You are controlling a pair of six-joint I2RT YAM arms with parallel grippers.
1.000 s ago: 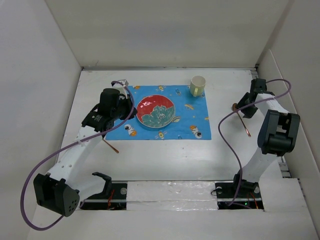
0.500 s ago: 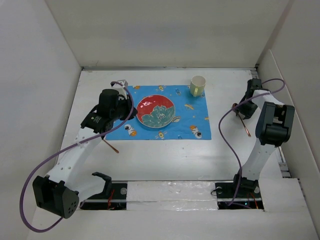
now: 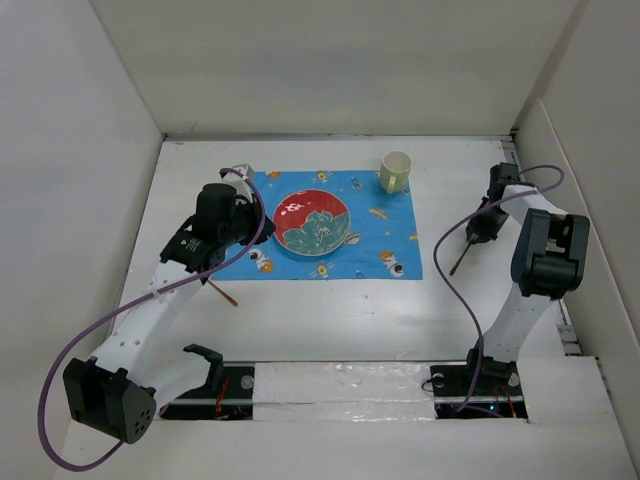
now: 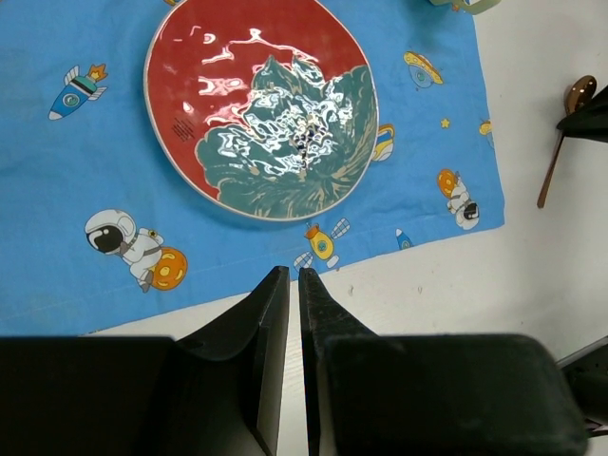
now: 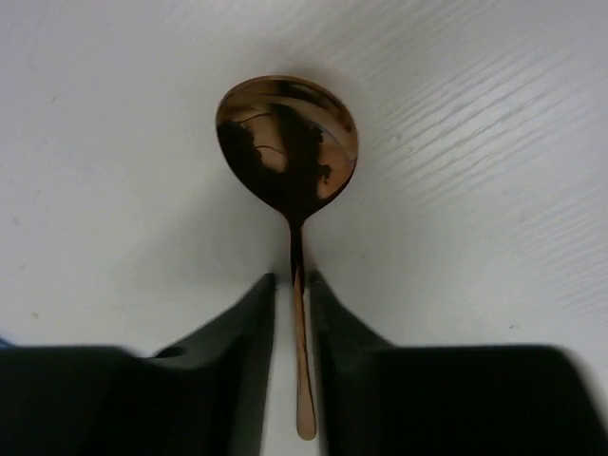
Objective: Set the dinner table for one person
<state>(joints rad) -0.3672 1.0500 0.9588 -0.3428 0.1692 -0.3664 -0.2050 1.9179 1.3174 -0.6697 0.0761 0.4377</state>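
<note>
The white dinner table point(image 3: 330, 320) holds a blue placemat point(image 3: 380, 235) with a red and teal plate point(image 3: 312, 222) and a pale cup point(image 3: 396, 171) on it. My right gripper point(image 3: 478, 232) is right of the placemat, shut on a copper spoon point(image 3: 460, 262) whose handle points near-left. In the right wrist view the spoon point(image 5: 288, 142) has its neck between the fingertips of that gripper point(image 5: 293, 280). My left gripper point(image 3: 252, 218) hovers at the plate's left, shut and empty. In the left wrist view this gripper point(image 4: 293, 275) is over the placemat's near edge, below the plate point(image 4: 258, 104).
A thin copper utensil point(image 3: 223, 292) lies on the table near the placemat's near-left corner, partly under my left arm. White upright panels point(image 3: 90, 200) enclose the table. Purple cables loop from both arms. The spoon point(image 4: 560, 142) also shows in the left wrist view.
My right gripper has taken hold of the spoon and swung it, so the handle now points near-left instead of near-right. My left arm has barely shifted.
</note>
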